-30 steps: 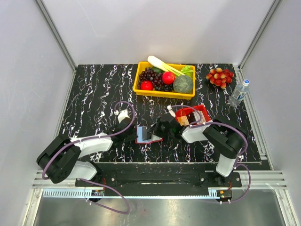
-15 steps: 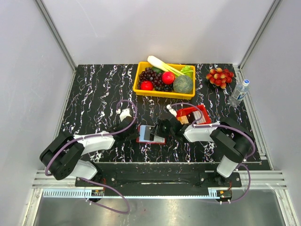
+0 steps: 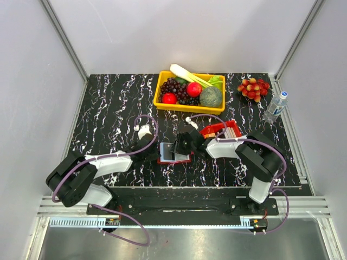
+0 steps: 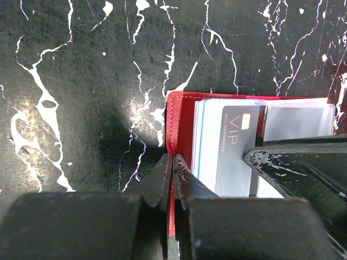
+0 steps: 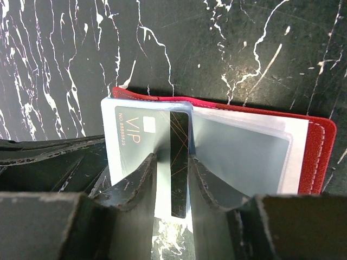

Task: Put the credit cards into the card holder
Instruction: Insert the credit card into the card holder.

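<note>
The dark red card holder lies open on the table, with pale sleeves showing. My left gripper is shut on the edge of its red cover. A dark VIP card sits in the left sleeve. My right gripper is over the open holder with its jaws apart. A black card with orange lines lies flat in the same sleeve beside the VIP card, below the open fingers. The left finger is clear of the card. More credit cards rest in the red tray.
The bright red tray is just right of the holder, behind my right arm. A yellow basket of fruit and vegetables is at the back, with a red fruit cluster and a water bottle at the back right.
The right gripper has moved left over the holder and its jaws have parted from the black card. The holder has shifted slightly and now lies flatter and open. The left gripper stays clamped on it.
</note>
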